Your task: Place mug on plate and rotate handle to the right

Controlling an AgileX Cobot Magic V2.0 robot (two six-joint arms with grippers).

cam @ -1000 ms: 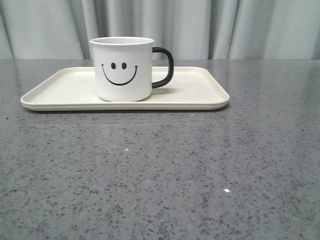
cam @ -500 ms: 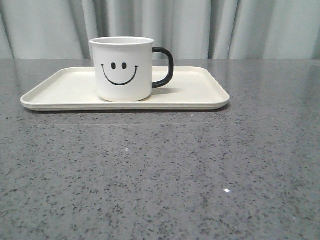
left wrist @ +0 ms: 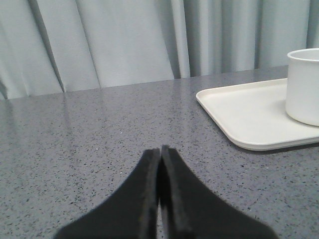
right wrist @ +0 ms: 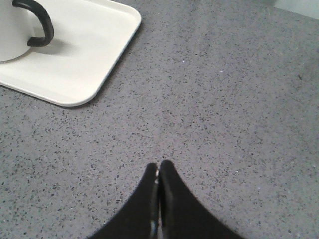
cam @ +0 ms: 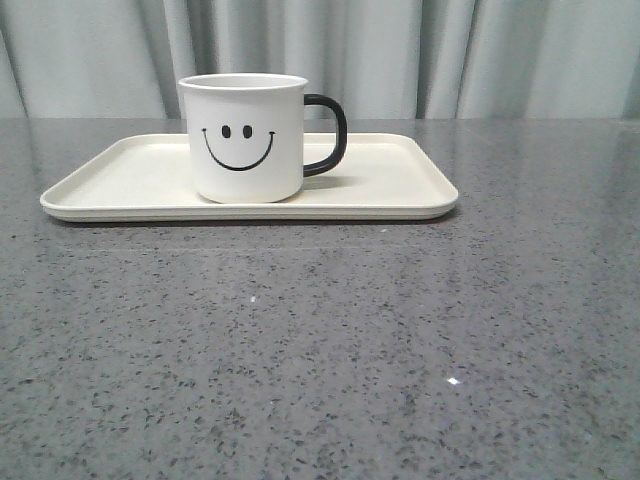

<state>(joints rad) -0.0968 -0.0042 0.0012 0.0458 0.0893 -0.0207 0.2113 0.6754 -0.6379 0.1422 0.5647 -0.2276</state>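
The white mug [cam: 246, 138] with a black smiley face stands upright on the cream plate [cam: 400, 190] at the back of the table. Its black handle [cam: 331, 134] points right. The mug's side [left wrist: 304, 87] and the plate's end [left wrist: 244, 112] show in the left wrist view; the handle [right wrist: 40, 22] and the plate's corner [right wrist: 89, 55] show in the right wrist view. My left gripper [left wrist: 160, 149] is shut and empty over bare table, apart from the plate. My right gripper [right wrist: 158, 164] is shut and empty over the table, apart from the plate. Neither gripper shows in the front view.
The grey speckled table [cam: 320, 340] stretches from the plate to the front edge. Pale curtains [cam: 400, 50] hang behind the table's far edge.
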